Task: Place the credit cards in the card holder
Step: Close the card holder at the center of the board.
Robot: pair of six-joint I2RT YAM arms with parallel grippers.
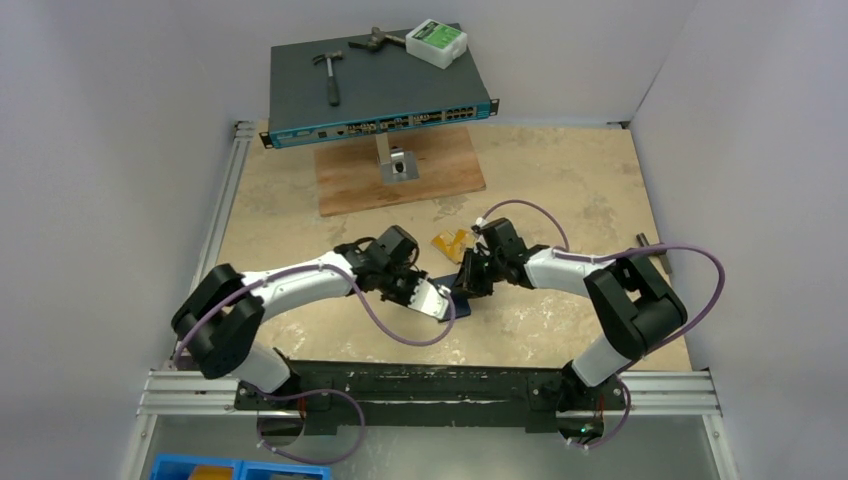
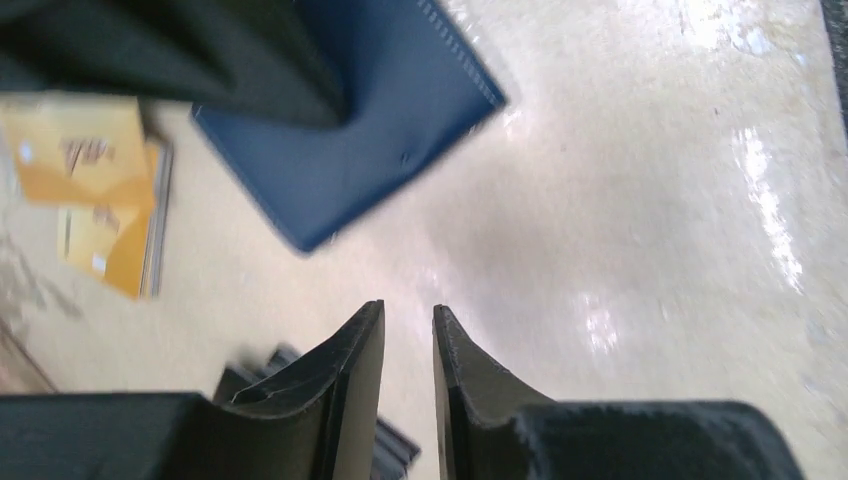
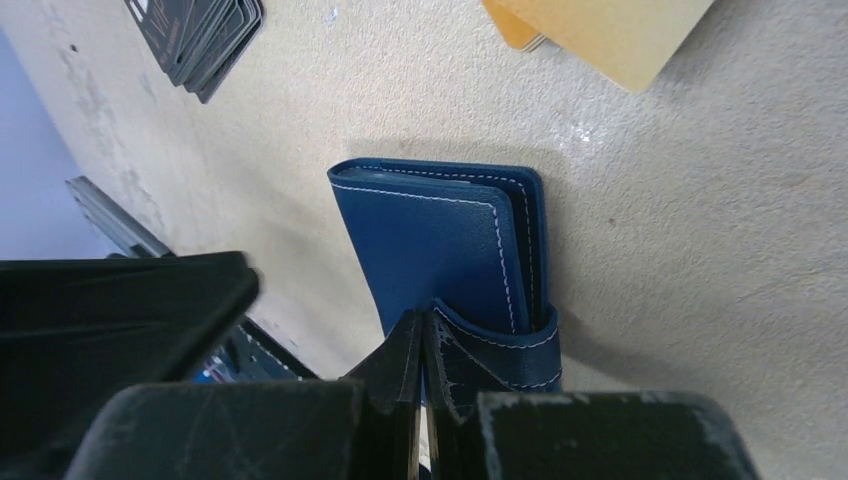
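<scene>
- The right end effector [image 3: 421, 320] has its fingers squeezed right together, no gap at all. The tips sit on the bottom edge of the card holder [image 3: 430, 250], just left of the snap tab [image 3: 500, 350]. Can't tell if it's actually pinching a layer or just pressing there.
- The left end effector [image 2: 408, 308] is open only a crack, with nothing between the fingers, just bare worktop [image 2: 620, 200] showing through the slit.
- The card holder itself is dark navy blue with pale stitching along the edges. It's folded shut, and the tab wraps round its lower right edge. It lies flat in the middle of the right wrist view. From overhead it's a small blue patch between the two end effectors, centre of the frame.
- The orange-gold cards [image 3: 610, 40] lie overlapping in the upper right of the right wrist view, near the holder but not touching it. The left wrist view has them at the left edge.
- A fanned stack of dark cards [image 3: 200, 40] sits upper left in the right wrist view, well apart from the holder.
- The worktop is a pale, mottled beige.
</scene>
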